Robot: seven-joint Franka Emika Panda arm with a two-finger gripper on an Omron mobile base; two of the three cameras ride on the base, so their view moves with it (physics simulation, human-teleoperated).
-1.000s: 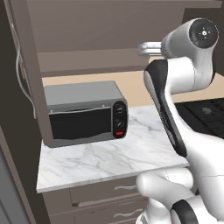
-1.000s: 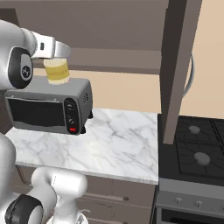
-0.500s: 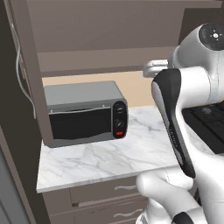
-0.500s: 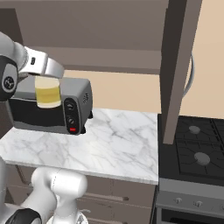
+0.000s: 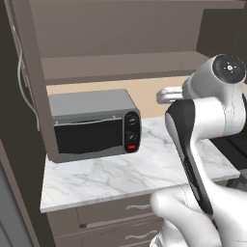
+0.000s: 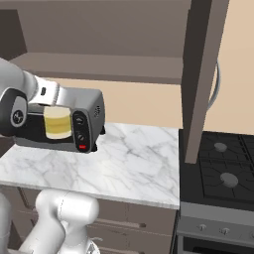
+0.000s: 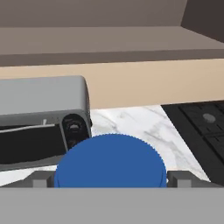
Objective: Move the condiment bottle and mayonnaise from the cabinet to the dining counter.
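My gripper [image 6: 58,118] is shut on the mayonnaise [image 6: 59,124], a squat pale yellow jar that hangs in front of the grey toaster oven. In the hand view its blue lid [image 7: 110,160] sits between my two grey fingertips [image 7: 40,180], and my gripper [image 7: 111,178] holds it above the marble worktop. The cabinet [image 5: 120,65] above stands open, with its dark shelf bare where I can see it and a door [image 6: 199,74] swung out on the right. The condiment bottle and the dining counter are out of view.
A grey toaster oven [image 5: 91,123] stands at the back left of a small marble worktop [image 6: 134,163]. A black stove [image 6: 223,168] adjoins it on the right. Drawers with horizontal handles [image 5: 116,214] run under the worktop. Another open cabinet door [image 5: 21,91] hangs on the left.
The arm has come down and back from the cabinet shelf, carrying the mayonnaise from shelf height to the level of the toaster oven's front.
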